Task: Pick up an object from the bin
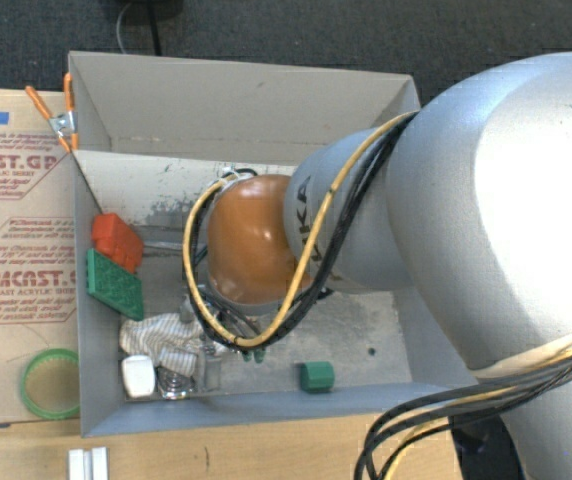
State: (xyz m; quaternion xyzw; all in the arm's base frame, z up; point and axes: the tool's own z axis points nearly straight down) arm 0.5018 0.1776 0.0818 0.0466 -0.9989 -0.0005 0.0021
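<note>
Reaching in from the right of the frame, the grey arm (pixel 486 218) covers a large part of the grey metal bin (pixel 236 108), and its wrist with the orange cover (pixel 251 238) stands low over the middle of the bin floor. Below this cover, towards the lower left of the bin, is the gripper (pixel 209 351); its lower part is mostly hidden by the cover and the yellow cables, so I cannot tell if the jaws are wide or narrow, and nothing can be seen between them. Against the left wall lies a flat green block (pixel 114 286) with a rough surface, and a red block (pixel 116 238) touches it from above. Nearest to the gripper, just to its left, is a crumpled pale cloth (pixel 156 336), and below the cloth, in the lower left corner, are a small white block (pixel 138 376) and a shiny metal piece (pixel 173 386). A small green cube (pixel 316 375) lies alone near the lower wall, to the right of the gripper. In my judgement the task is at its early part: every thing rests on the floor, nothing is lifted, and the closing on one thing, probably the cloth, and the lifting out are not yet done.
</note>
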